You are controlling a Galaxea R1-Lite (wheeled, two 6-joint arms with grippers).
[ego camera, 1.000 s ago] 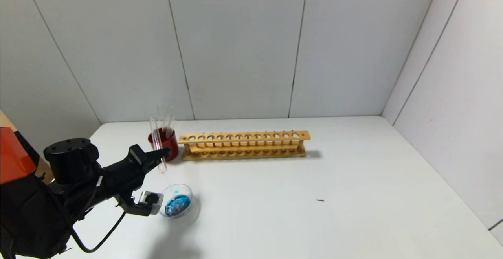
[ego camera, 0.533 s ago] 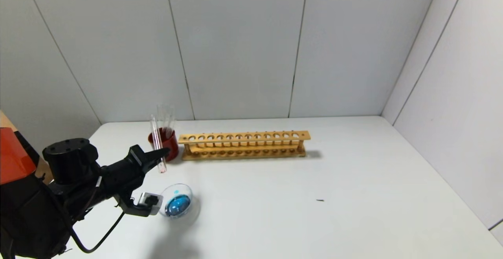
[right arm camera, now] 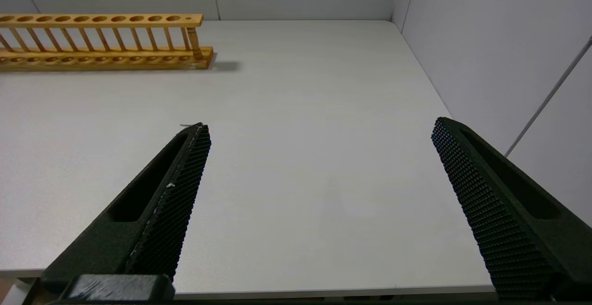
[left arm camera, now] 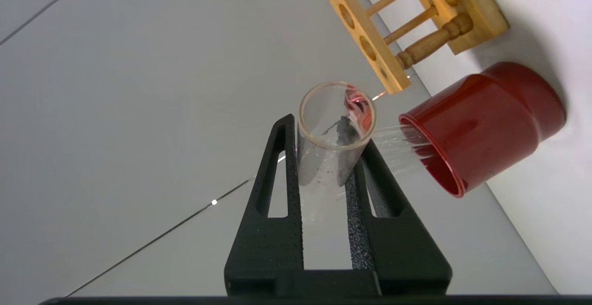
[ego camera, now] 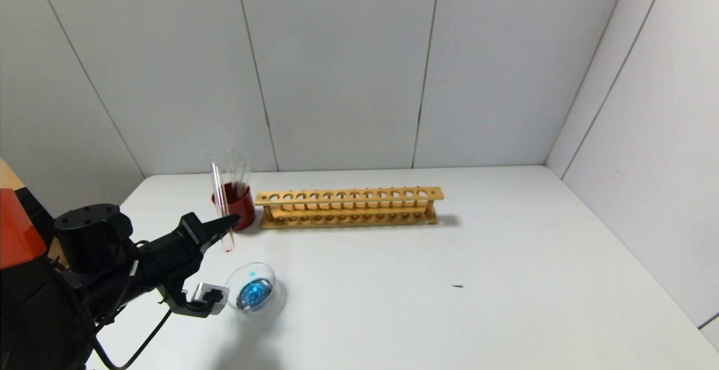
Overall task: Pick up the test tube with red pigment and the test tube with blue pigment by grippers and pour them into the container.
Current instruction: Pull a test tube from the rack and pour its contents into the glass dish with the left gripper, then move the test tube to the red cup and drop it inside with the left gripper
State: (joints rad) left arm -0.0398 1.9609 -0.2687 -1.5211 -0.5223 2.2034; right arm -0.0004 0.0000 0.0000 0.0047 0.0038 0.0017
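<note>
My left gripper (ego camera: pixel 231 221) is shut on the test tube with red pigment (ego camera: pixel 216 182). It holds the tube tipped, mouth low, above the table and just in front of the dark red cup (ego camera: pixel 236 206). In the left wrist view the tube (left arm camera: pixel 336 115) sits between the jaws of the left gripper (left arm camera: pixel 328 133), its open mouth facing the camera and a red tint inside. The container (ego camera: pixel 254 290), a clear glass dish, holds blue liquid near the gripper's front right. No teal-blue tube shows. My right gripper (right arm camera: pixel 319 127) is open and empty over bare table.
The red cup (left arm camera: pixel 481 124) holds colourless clear tubes (ego camera: pixel 237 168). A long wooden rack (ego camera: pixel 348 207) stands to its right, also in the right wrist view (right arm camera: pixel 101 41). A small dark speck (ego camera: pixel 458 286) lies on the white table. Walls close the back and right.
My left gripper has barely moved, and the tube has kept about the same tilt. The thin stream into the dish has stopped.
</note>
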